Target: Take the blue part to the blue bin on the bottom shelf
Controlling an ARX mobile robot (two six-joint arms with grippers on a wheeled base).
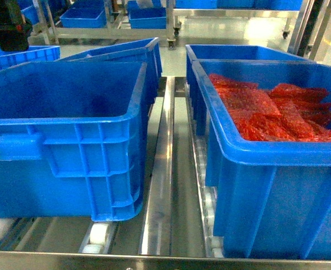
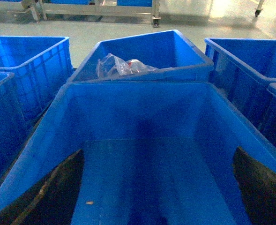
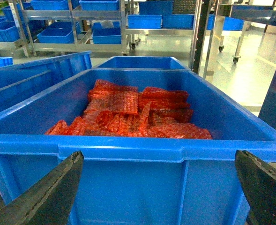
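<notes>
While head view hides it, a clear bag (image 2: 119,66) shows.

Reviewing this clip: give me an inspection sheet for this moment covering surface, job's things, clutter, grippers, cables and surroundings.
Surface: steel bottom shelf with a divider rail and white rollers; it carries two big blue bins.
Job's things: left blue bin looks empty apart from a small speck on its floor; blue part: nothing seen.
Clutter: right blue bin holds red bubble-wrap bags; a tilted bin behind the left one holds a clear plastic bag.
Grippers: left gripper open over the empty bin, holding nothing; right gripper open in front of the red-bag bin, holding nothing.
Cables: nothing seen.
Surroundings: metal racks with more blue bins across a pale floor.
</notes>
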